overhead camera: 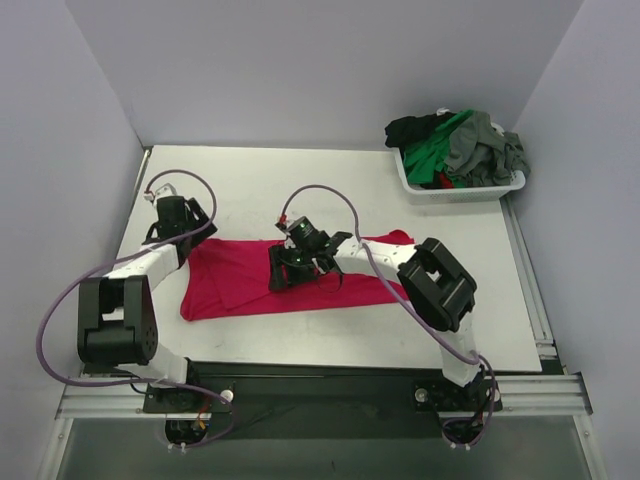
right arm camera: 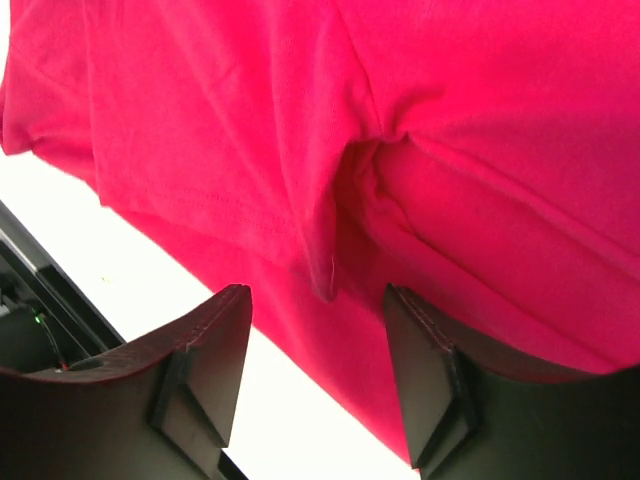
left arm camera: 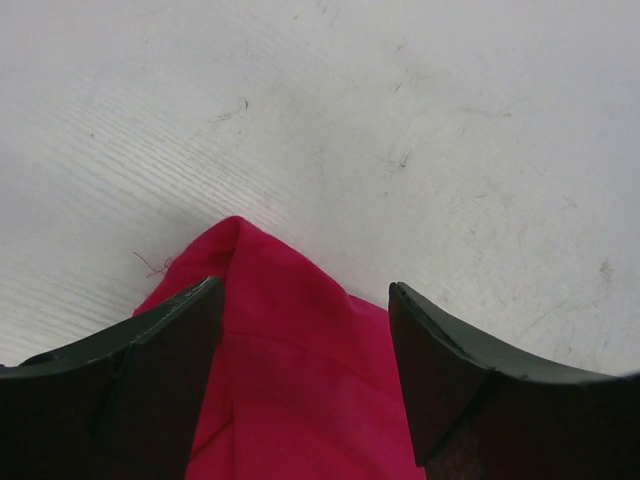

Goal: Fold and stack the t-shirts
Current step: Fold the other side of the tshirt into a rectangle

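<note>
A crimson-red t-shirt (overhead camera: 240,285) lies in a long band across the front of the table. My left gripper (overhead camera: 200,238) is open at its far left corner; in the left wrist view the red corner (left arm camera: 290,350) lies between the fingers (left arm camera: 450,370). My right gripper (overhead camera: 283,272) is open over the shirt's middle; in the right wrist view a red fold (right arm camera: 330,270) hangs between the fingers (right arm camera: 215,345). Green, grey and black t-shirts (overhead camera: 460,145) are heaped in the basket.
A white plastic basket (overhead camera: 452,192) stands at the far right corner of the table. Grey walls close in on the left, back and right. The table's front edge (overhead camera: 330,365) has a black rail.
</note>
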Motion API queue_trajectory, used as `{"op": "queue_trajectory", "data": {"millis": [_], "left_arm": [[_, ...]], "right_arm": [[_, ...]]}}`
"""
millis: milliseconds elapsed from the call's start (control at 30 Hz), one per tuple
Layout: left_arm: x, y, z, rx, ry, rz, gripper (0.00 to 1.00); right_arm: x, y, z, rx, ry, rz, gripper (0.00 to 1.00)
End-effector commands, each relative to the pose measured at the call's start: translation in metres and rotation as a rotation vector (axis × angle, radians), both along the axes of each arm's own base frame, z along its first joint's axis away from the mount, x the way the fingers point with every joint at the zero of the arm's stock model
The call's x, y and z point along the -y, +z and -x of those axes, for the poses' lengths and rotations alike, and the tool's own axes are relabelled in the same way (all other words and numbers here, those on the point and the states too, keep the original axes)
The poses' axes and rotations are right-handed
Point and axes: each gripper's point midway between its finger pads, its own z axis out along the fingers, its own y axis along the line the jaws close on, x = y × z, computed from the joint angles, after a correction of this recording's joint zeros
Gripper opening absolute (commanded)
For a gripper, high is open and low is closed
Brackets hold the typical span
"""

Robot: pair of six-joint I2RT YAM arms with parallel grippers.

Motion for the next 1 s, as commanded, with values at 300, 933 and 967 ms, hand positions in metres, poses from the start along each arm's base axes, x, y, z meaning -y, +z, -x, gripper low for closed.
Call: {"op": "queue_trajectory", "data": {"millis": [300,933,967], "left_arm": [[0.052,0.099,0.014,0.229,-0.081,-0.182,0.80],[0.119,0.040,0.009,0.148,-0.282,-0.069,0.81],[0.119,0.038,0.009,0.144,-0.281,-0.071,0.81]], "right_arm": [[0.103,0.064,-0.053,0.153,-0.201,-0.018,0.60],[0.294,0.014,-0.116,0.094,-0.663,0.163,0.60],[0.302,0.011,-0.116,0.084,-0.681,0.168,0.60]]}}
